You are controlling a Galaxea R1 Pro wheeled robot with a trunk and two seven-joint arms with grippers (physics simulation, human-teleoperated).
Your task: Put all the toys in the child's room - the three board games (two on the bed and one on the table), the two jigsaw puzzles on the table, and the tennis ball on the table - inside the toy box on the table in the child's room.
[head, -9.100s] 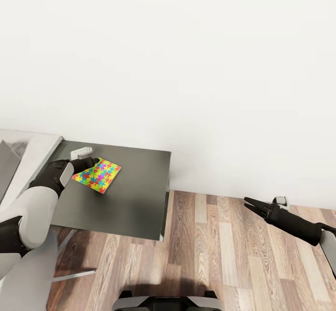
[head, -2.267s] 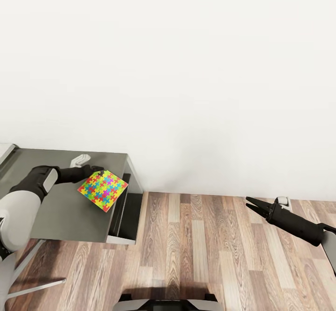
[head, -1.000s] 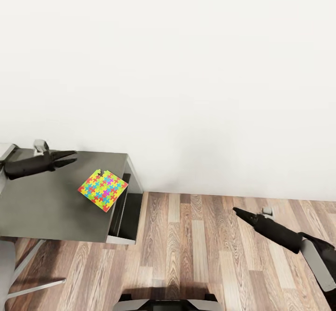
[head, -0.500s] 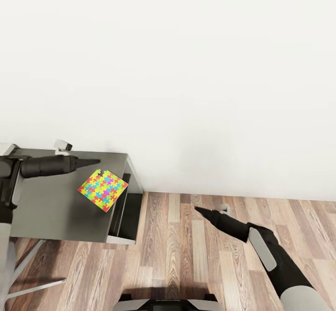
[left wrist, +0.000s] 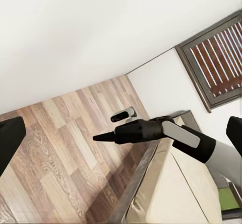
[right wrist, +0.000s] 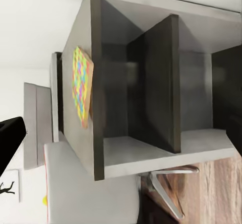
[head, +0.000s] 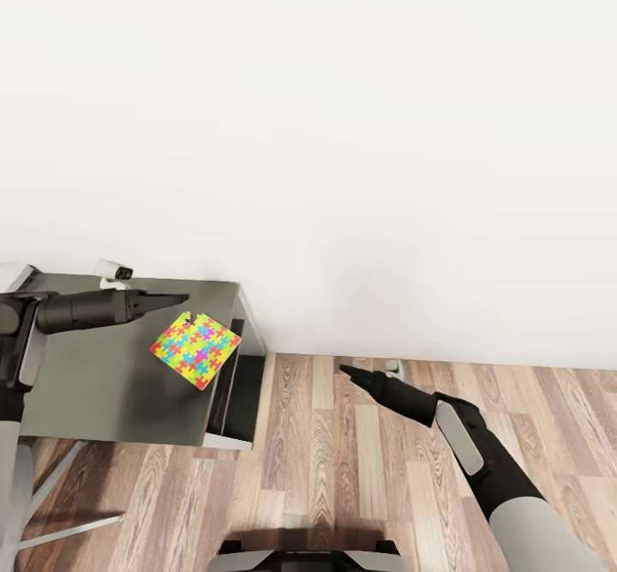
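- The jigsaw puzzle (head: 196,350) lies flat on the dark grey cabinet section of the table (head: 103,383), close to that top's right edge and turned cornerwise, one corner sticking out past the edge.
- The left gripper (head: 176,300) hangs over the cabinet top just beyond the puzzle's far corner, apart from it; its two dark fingers are spread wide open, holding nothing.
- The right gripper (head: 346,371) is out over the wood-plank floor (head: 343,486), well apart from the table, pointing toward the cabinet's open side. Its fingers are also wide apart, only looking like a point from the side (the left wrist view shows the same tapered tip (left wrist: 98,138) against the floor).
- In the right wrist view the cabinet (right wrist: 151,88) appears side-on, with open compartments split by a dark divider, and the puzzle (right wrist: 81,86) shows as a thin bright sliver on its top.
- A white slanted leg (head: 51,503) runs down to the floor under the table.
- A plain white wall (head: 343,126) stands behind it all.
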